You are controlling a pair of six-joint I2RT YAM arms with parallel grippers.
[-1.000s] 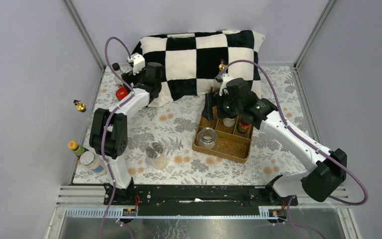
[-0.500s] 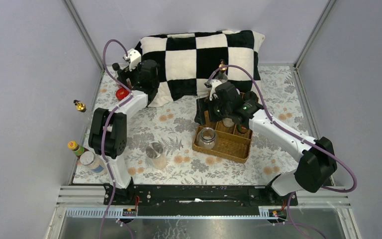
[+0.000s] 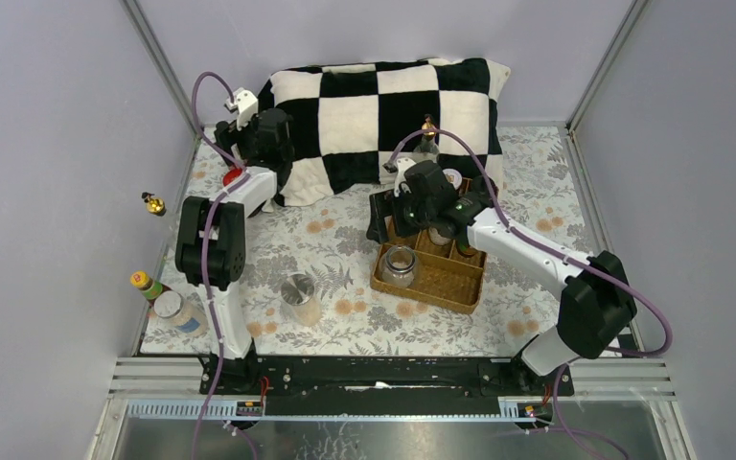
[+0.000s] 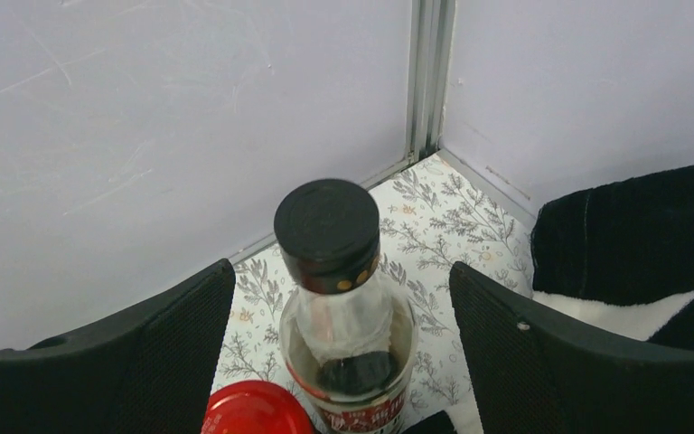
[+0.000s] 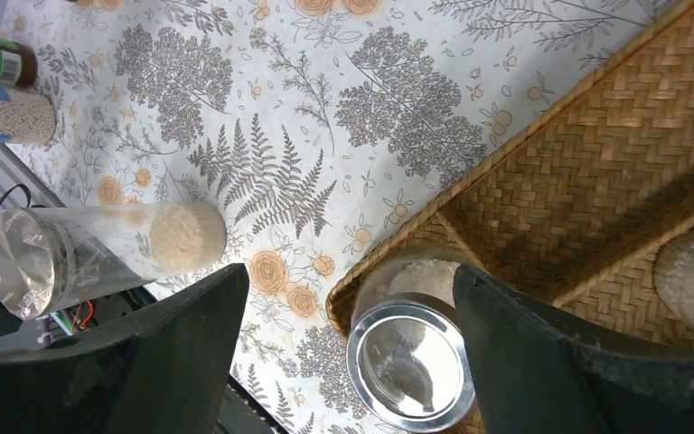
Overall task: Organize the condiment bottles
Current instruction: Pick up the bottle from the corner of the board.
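black-capped round glass bottle (image 4: 348, 344) within spread, mesh-textured left tool (image 4: 342, 303)

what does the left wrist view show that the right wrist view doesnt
Only left wrist: a black-capped glass bottle of dark liquid framed by the open left hand, a red cap beside it, a black-and-white checked cushion. Only right wrist: a brown wicker tray, a steel-lidded clear jar in its corner compartment, another clear jar on the cloth, the open right hand. Both: the floral tablecloth.
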